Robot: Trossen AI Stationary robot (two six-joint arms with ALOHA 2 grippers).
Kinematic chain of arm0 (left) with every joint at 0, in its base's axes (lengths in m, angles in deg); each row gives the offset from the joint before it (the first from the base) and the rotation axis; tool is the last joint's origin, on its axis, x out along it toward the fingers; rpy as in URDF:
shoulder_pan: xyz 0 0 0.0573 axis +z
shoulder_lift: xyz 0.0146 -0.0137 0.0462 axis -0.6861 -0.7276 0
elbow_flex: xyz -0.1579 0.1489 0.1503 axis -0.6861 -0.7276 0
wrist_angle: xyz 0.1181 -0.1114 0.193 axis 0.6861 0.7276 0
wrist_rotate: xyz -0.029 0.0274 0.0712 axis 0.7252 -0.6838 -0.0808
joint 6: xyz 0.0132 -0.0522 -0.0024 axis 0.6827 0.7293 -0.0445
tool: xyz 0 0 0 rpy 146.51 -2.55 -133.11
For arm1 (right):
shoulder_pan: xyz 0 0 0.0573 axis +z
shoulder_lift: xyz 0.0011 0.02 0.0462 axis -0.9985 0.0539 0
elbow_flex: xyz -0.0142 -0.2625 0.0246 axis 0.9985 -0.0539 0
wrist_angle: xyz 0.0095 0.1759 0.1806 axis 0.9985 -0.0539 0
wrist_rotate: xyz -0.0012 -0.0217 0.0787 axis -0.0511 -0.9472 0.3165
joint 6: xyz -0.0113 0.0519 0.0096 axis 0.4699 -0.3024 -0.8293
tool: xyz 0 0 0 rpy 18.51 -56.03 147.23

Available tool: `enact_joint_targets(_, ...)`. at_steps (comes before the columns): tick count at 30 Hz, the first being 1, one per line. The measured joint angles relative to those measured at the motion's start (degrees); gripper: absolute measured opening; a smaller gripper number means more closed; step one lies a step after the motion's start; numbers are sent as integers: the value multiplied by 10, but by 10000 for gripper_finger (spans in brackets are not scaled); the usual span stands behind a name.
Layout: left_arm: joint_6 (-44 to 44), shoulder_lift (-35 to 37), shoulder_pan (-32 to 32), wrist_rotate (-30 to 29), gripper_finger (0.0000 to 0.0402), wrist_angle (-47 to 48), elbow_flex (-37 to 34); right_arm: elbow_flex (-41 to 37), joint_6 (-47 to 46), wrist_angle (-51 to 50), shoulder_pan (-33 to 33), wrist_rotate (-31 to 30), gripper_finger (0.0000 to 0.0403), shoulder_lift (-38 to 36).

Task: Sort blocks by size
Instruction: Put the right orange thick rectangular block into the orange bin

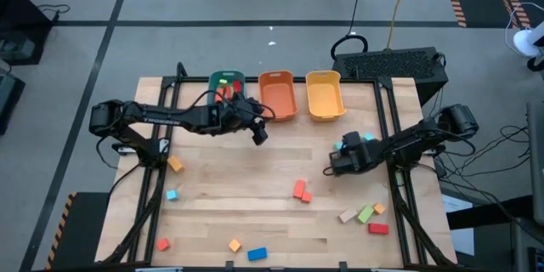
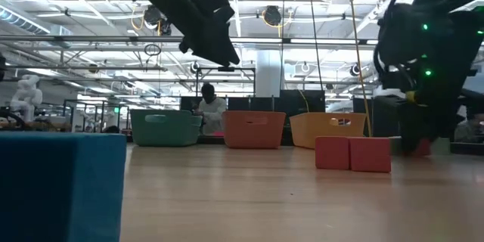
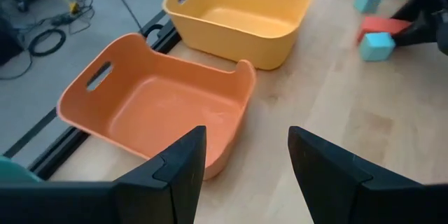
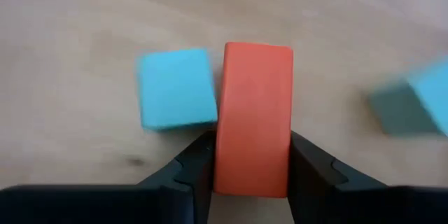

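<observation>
My right gripper is shut on a red bar lying on the table toward the right side. A light blue cube lies against the bar's side, and another rests a little apart. My left gripper hangs open and holds nothing, above the table before the orange bin. Other blocks lie loose: a red pair mid-table, tan, green, orange and red ones near right, and several more along the near left. My right gripper pinches the red bar's two long sides between its two fingers, near one end of the bar. The fingers slant steeply down from above and run along the bar. The bar lies flat on the table.
Teal, orange and yellow bins stand in a row at the far edge; the teal one holds red, green and yellow blocks. A big blue block sits at the near edge. Bare wood shows mid-table. A person is in the room beyond.
</observation>
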Motion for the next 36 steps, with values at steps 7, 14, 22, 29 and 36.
enact_joint_targets(7, -31, 0, -30, 0, 205, -5, 0, 0, 182, 141, 11, -20, 123, 1)
enact_joint_targets(14, -95, -10, -64, 65, 205, -8, 0, -1, 427, 315, 11, -34, 122, 1)
enact_joint_targets(22, -106, -57, -101, 81, 205, -73, 0, 8, 645, 459, 10, -8, 122, 1)
enact_joint_targets(29, -107, -78, -114, 83, 217, -95, 0, 27, 719, 467, 10, -7, 123, 1)
enact_joint_targets(36, -137, -115, -132, 94, 312, -139, 0, 30, 752, 487, 10, -6, 124, 1)
